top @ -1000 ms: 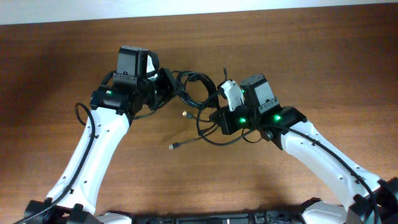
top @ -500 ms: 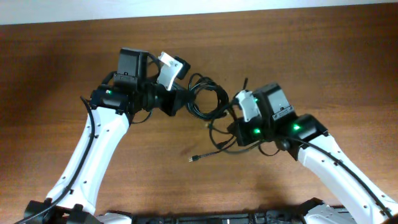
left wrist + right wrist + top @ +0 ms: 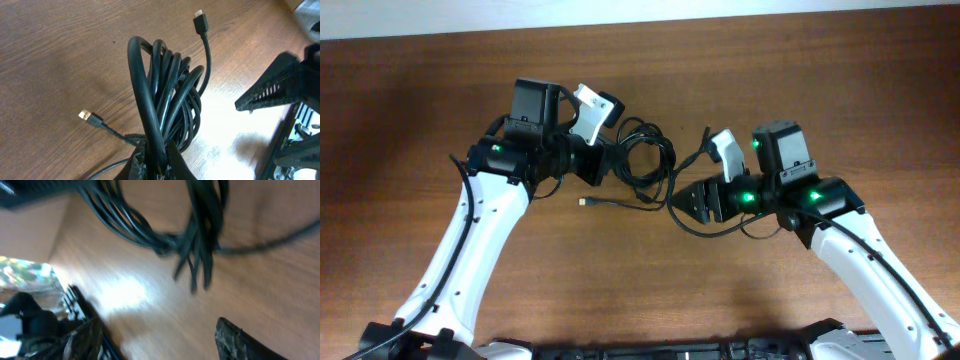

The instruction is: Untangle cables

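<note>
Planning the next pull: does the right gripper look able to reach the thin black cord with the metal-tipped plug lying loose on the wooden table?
Probably yes: the right gripper stands open beside that thin black cord, nothing between them; the left gripper holds the coiled black bundle apart.

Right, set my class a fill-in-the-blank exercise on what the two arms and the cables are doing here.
1. The left gripper has its jaws ___ on the bundle of cables.
2. The right gripper has its jaws ___, with nothing between them.
3. The cables are ___ in colour.
4. The table under them is made of ___.
Missing words: shut; open; black; wood.
</note>
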`<control>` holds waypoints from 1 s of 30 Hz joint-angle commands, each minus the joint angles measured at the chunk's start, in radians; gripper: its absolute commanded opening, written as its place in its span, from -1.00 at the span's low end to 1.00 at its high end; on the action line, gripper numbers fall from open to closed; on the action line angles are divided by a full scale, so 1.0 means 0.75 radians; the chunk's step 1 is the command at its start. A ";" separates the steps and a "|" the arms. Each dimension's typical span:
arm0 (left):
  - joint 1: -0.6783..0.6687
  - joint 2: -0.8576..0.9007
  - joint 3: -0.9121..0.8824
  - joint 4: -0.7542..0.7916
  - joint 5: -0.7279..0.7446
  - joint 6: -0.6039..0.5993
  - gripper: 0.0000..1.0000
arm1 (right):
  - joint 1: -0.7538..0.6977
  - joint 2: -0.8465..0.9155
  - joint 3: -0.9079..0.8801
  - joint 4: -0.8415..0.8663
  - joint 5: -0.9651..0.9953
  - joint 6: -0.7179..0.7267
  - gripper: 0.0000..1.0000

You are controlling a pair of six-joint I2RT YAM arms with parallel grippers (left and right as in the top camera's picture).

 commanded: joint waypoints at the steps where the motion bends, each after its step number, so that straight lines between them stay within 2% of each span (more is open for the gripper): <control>1: -0.003 -0.035 0.022 0.003 0.027 -0.016 -1.00 | -0.007 -0.022 0.022 0.221 -0.057 -0.079 0.56; 3: -0.003 -0.035 0.022 -0.017 0.034 -0.016 -1.00 | -0.007 -0.022 0.022 0.316 0.066 -0.089 0.61; 5: -0.003 -0.035 0.022 -0.031 0.144 -0.016 -1.00 | -0.007 -0.015 0.022 0.320 0.195 -0.120 0.62; 7: -0.003 -0.035 0.022 -0.023 0.311 -0.015 -1.00 | -0.005 -0.001 0.022 0.319 0.195 -0.163 0.62; 10: -0.009 -0.035 0.022 -0.028 0.404 -0.016 -1.00 | -0.005 0.012 0.022 0.320 0.195 -0.194 0.53; 12: -0.023 -0.035 0.022 -0.028 0.453 -0.017 -1.00 | -0.005 0.022 0.022 0.320 0.191 -0.193 0.00; 13: -0.030 -0.035 0.022 -0.028 0.457 -0.017 -1.00 | -0.005 0.023 0.022 0.320 0.184 -0.193 -0.20; 14: -0.043 -0.035 0.022 -0.028 0.457 -0.017 -1.00 | -0.005 0.023 0.022 0.320 0.148 -0.193 -0.51; 16: -0.068 -0.035 0.022 -0.027 0.457 -0.017 -1.00 | -0.005 0.023 0.022 0.318 0.037 -0.193 -0.92; 18: -0.076 -0.035 0.022 -0.007 0.439 -0.039 -1.00 | -0.005 0.023 0.022 0.246 -0.064 -0.194 -0.92; 19: -0.071 -0.035 0.022 0.021 0.386 -0.098 -1.00 | -0.005 0.023 0.022 0.201 -0.061 -0.196 -0.92; 21: -0.044 -0.035 0.022 0.127 0.176 -0.351 -1.00 | -0.005 0.023 0.022 0.051 -0.102 -0.277 -0.92; 22: -0.033 -0.035 0.022 0.187 0.070 -0.494 -1.00 | -0.005 0.023 0.022 0.023 -0.256 -0.311 -0.92; 24: -0.034 -0.035 0.022 0.247 -0.014 -0.629 -1.00 | -0.005 0.023 0.022 0.076 -0.512 -0.338 -0.92; 25: -0.049 -0.035 0.022 0.254 -0.016 -0.640 -1.00 | -0.005 0.023 0.022 0.152 -0.656 -0.338 -0.92; 27: -0.074 -0.033 0.021 0.226 -0.077 -0.641 -1.00 | -0.007 0.023 0.022 0.259 -0.779 -0.337 -0.92; 30: -0.117 -0.030 0.020 0.151 -0.098 -0.634 -1.00 | -0.009 0.023 0.022 0.408 -0.764 -0.327 -0.92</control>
